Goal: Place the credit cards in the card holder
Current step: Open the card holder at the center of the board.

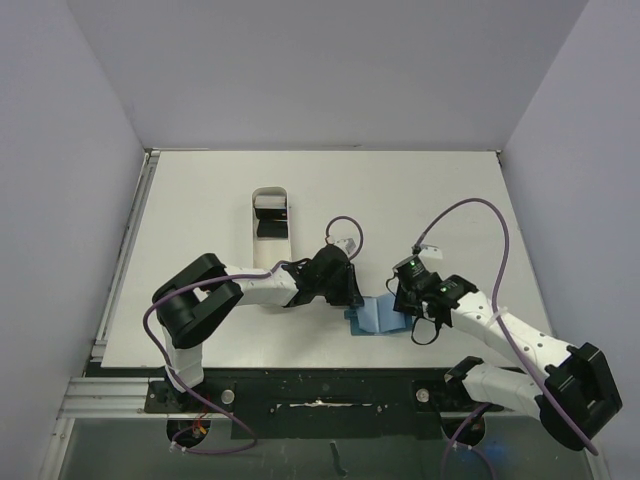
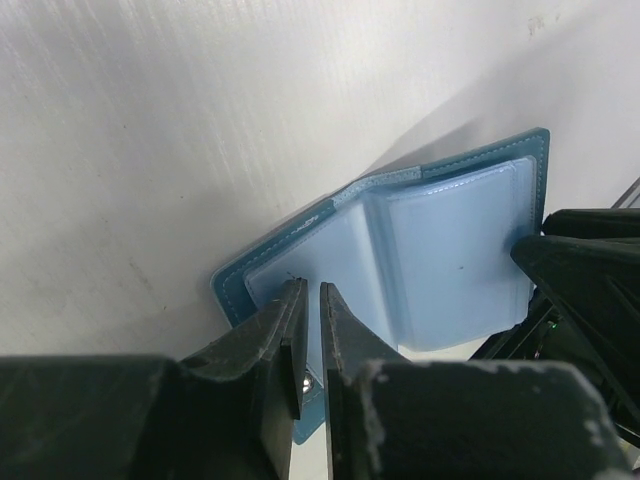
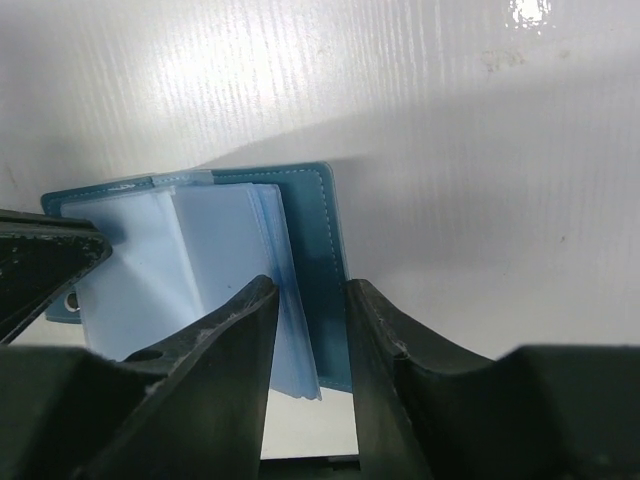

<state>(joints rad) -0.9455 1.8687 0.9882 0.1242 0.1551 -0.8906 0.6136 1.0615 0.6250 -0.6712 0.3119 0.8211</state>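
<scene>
The teal-blue card holder (image 1: 376,317) lies open near the table's front edge, between my two grippers. In the left wrist view its pale plastic sleeves (image 2: 440,250) face up. My left gripper (image 2: 310,290) rests its tips on the left panel, with only a thin slit between the jaws and nothing visibly clamped. My right gripper (image 3: 310,292) stands open astride the card holder's (image 3: 200,260) right edge, the sleeves and teal cover loose between its fingers. A black credit card (image 1: 270,228) lies in the white tray, away from both grippers.
The long white tray (image 1: 252,240) stands behind the left arm (image 1: 260,288), with a white and black item at its far end. The right arm (image 1: 500,330) stretches in from the lower right. Walls enclose the table on three sides.
</scene>
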